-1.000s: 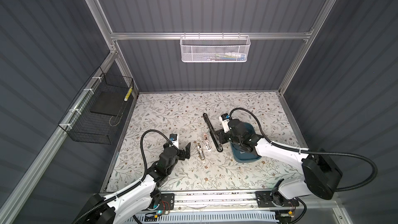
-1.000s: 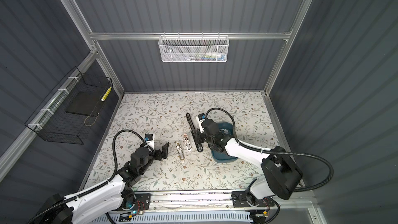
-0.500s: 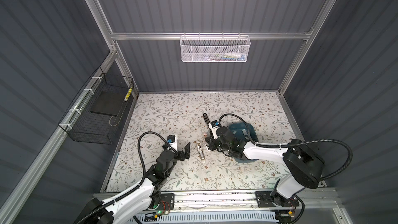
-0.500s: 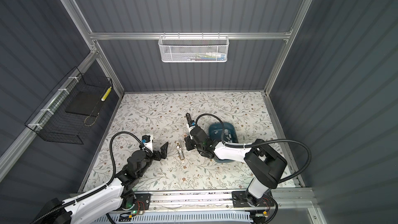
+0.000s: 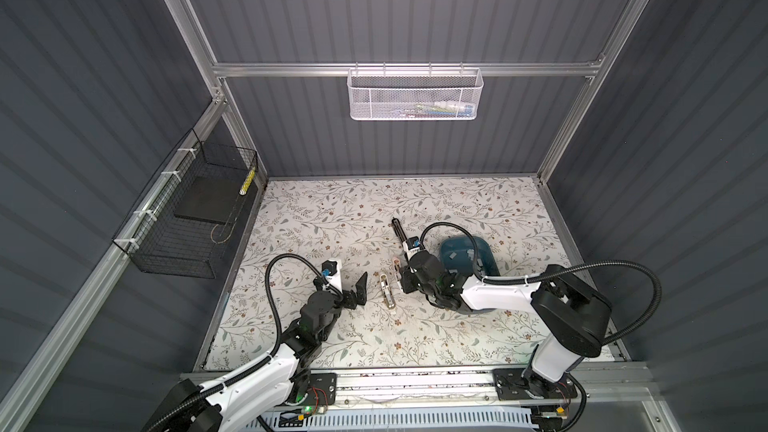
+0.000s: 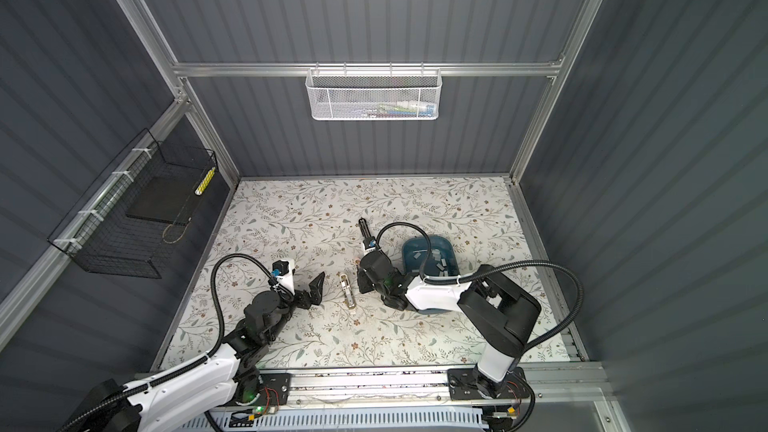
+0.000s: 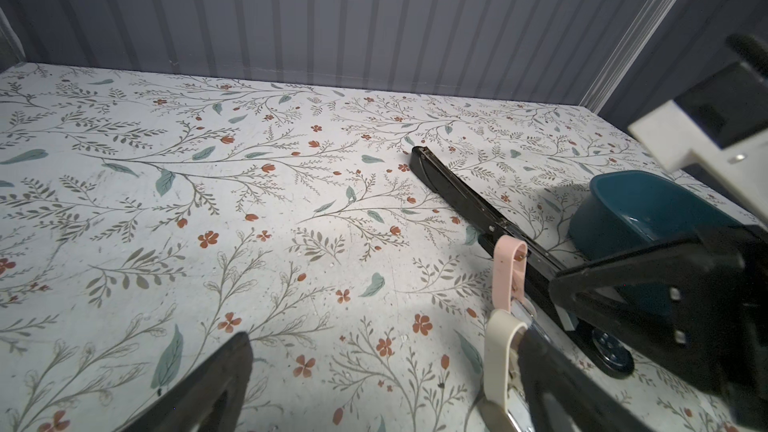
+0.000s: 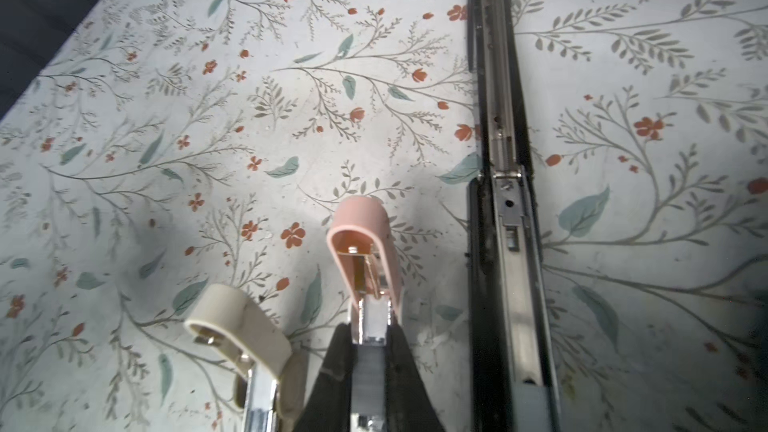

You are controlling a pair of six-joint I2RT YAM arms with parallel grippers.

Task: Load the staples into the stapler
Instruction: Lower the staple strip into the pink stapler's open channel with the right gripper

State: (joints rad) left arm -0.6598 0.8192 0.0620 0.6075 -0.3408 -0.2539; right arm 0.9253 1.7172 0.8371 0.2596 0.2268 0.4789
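Observation:
My right gripper (image 8: 370,371) is shut on a grey strip of staples (image 8: 369,367). It holds the strip lengthwise at the end of the metal channel of the opened pink stapler (image 8: 365,243). In both top views this gripper (image 5: 401,280) covers most of the pink stapler. An opened cream stapler (image 5: 386,290) lies just left of it. A long black stapler (image 8: 498,160) lies opened flat on the other side. My left gripper (image 5: 360,290) stands open and empty beside the cream stapler (image 7: 498,351). More staples (image 6: 436,261) lie in the blue bowl (image 5: 484,251).
The blue bowl (image 7: 623,218) sits under my right arm, close to the right of the black stapler (image 6: 365,228). A black wire basket (image 5: 187,222) hangs on the left wall and a white mesh basket (image 5: 415,95) on the back wall.
My right gripper has swung from the bowl's edge leftward and down to the pink stapler, carrying the strip. The left arm has barely shifted.

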